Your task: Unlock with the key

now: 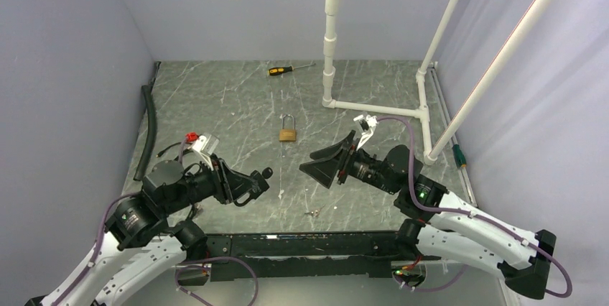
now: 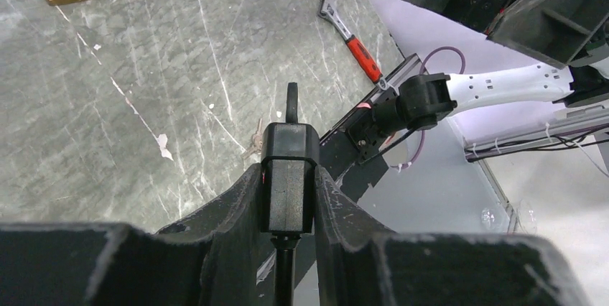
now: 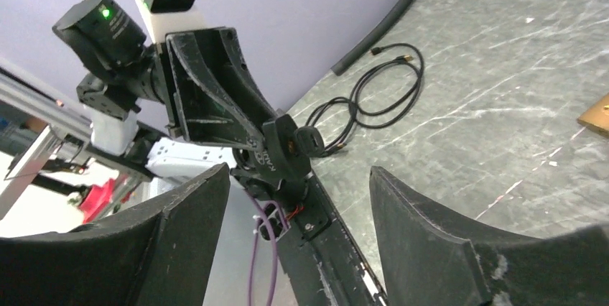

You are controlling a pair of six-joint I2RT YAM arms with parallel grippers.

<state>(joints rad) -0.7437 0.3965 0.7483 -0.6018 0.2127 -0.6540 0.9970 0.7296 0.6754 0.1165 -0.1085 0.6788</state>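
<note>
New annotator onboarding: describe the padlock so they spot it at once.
On the grey marbled table, look mid-surface, left of the white pipe frame. The padlock lies there alone: brass body, silver shackle, unlike the yellow-handled screwdriver farther back.

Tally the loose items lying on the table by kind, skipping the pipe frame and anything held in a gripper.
Padlock: 1
Screwdriver: 1
Wrench: 1
Green-handled tool: 1
Key bunch: 1
Black hose: 1
Black cable: 1
Total: 7
</note>
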